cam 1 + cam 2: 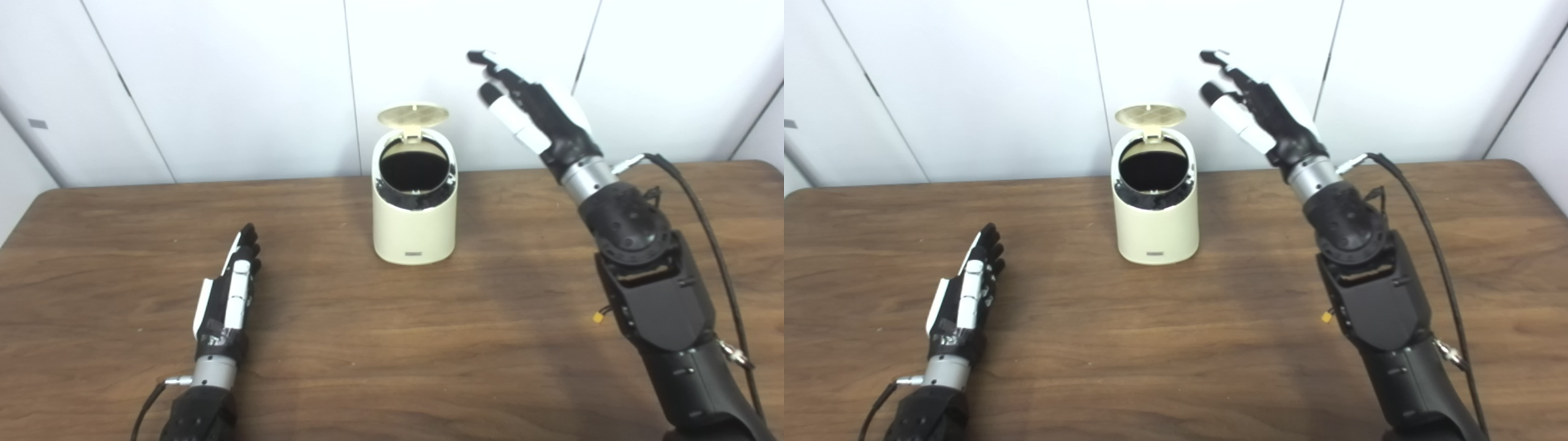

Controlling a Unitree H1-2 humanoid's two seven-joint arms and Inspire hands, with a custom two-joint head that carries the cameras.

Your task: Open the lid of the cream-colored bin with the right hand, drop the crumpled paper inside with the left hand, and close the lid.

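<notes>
The cream-colored bin (415, 220) stands at the middle back of the wooden table, its round lid (412, 115) flipped up and the dark inside showing. My right hand (531, 107) is raised in the air to the right of the lid and slightly above it, fingers spread, open and apart from the bin. My left hand (229, 294) is held edge-on above the table at the front left, fingers straight, holding nothing. No crumpled paper shows in either view.
The brown wooden table (392, 343) runs across the whole view, with white wall panels (233, 86) behind it. A black cable (704, 208) loops beside my right forearm.
</notes>
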